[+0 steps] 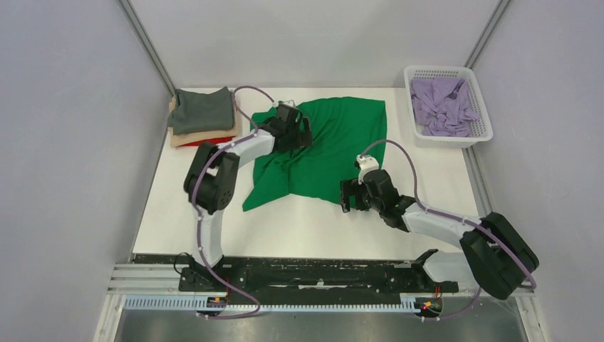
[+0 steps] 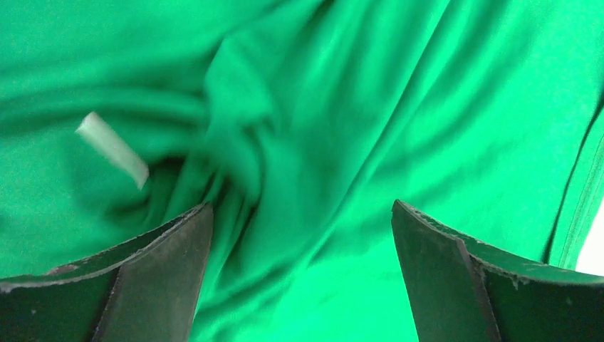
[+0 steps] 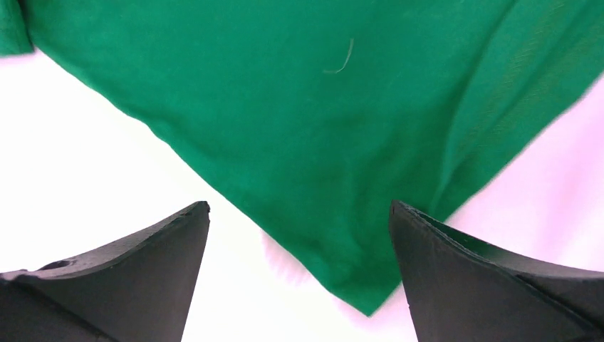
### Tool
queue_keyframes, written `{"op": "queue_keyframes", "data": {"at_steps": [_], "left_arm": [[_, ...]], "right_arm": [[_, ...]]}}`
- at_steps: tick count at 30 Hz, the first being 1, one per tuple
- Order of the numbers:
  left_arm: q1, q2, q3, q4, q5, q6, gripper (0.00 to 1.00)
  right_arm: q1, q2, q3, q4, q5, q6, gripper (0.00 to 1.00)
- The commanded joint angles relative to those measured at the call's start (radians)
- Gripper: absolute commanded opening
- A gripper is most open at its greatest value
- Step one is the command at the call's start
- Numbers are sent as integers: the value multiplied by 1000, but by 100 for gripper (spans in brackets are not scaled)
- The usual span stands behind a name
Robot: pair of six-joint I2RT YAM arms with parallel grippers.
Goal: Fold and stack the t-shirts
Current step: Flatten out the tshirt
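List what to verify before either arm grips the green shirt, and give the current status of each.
1. Left tool open: ok, jaws apart over the green t-shirt.
2. Right tool open: ok, jaws apart, framing the shirt's near corner.
3. Shirt lying flat: not ok, bunched and creased under the left tool.
4. Either tool touching cloth: cannot tell.
5. Lavender t-shirt out of the way: ok, inside the white basket.
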Motion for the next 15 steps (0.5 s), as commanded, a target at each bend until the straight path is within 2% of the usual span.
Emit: {"op": "queue_keyframes", "data": {"at_steps": [1,5,8,11,15], "left_arm": [[3,-311,-187,-28,-76,71,100],[3,-603,-438,-47,-190,30,100],[4,-759,-586,-153,-321,-37,100],[4,-850,-700,-254,-373,-117,100],[7,-935,-818,-296,-388,-195,100]], "right_arm": [[-4,-133,86,-103,116,-1,98],[-6,-202,90,-157,191,20,98],[-11,-234,76,-219,209,26,98],[-17,-243,60,-255,206,25,98],[-18,-225,65,-301,205,22,98]]}}
